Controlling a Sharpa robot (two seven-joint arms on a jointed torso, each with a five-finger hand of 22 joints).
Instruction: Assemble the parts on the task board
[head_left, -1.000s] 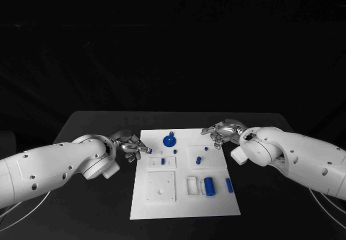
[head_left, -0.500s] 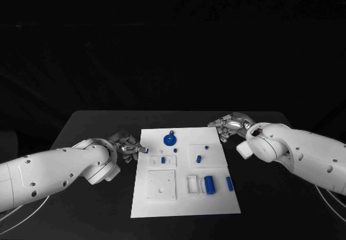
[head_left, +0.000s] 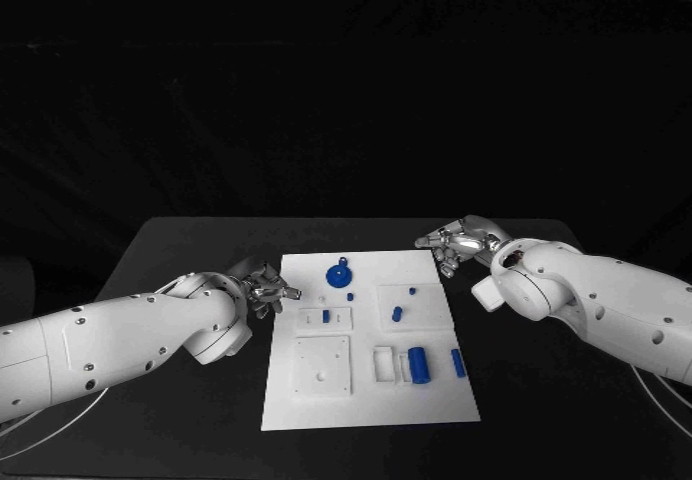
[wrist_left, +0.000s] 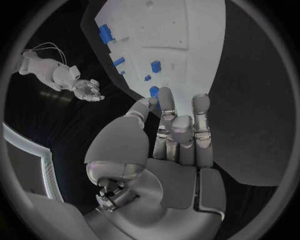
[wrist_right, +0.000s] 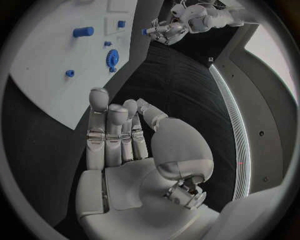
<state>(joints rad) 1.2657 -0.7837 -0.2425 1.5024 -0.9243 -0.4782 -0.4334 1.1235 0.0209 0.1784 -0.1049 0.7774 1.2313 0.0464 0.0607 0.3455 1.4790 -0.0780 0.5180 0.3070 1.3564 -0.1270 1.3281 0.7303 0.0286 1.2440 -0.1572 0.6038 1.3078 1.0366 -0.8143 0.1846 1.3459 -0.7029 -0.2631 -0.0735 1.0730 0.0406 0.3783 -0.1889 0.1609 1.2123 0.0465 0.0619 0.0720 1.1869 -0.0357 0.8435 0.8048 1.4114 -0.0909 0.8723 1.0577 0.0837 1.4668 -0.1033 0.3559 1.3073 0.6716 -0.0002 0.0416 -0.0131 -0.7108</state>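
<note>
board: the white plate (head_left: 369, 400) is lying flat in the middle of the black surface (head_left: 188, 250), long side running from 12 to 6 o'clock

round piece: a blue disc with a little tab (head_left: 340, 277) is sitting up near the board's 12 o'clock end

small bits: a blue peg (head_left: 327, 317) is sitting in a raised white block at about 9 o'clock, another (head_left: 397, 314) in a block toward 3, plus two tiny ones (head_left: 352, 298) and (head_left: 413, 291) close by

cylinder: a fat blue one (head_left: 420, 366) is lying next to a white frame toward 5 o'clock, with a slim blue bar (head_left: 459, 363) just beside it at the board's edge

left hand: (head_left: 261, 288) is hanging just off the board's 9 o'clock edge, fingers (wrist_left: 185, 131) lying side by side, fairly straight, holding a small blue piece

right hand: (head_left: 459, 244) is hovering off the 1 o'clock corner, fingers (wrist_right: 109, 131) stretched out close together, thumb tip close to the index fingertip, palm bare
</note>
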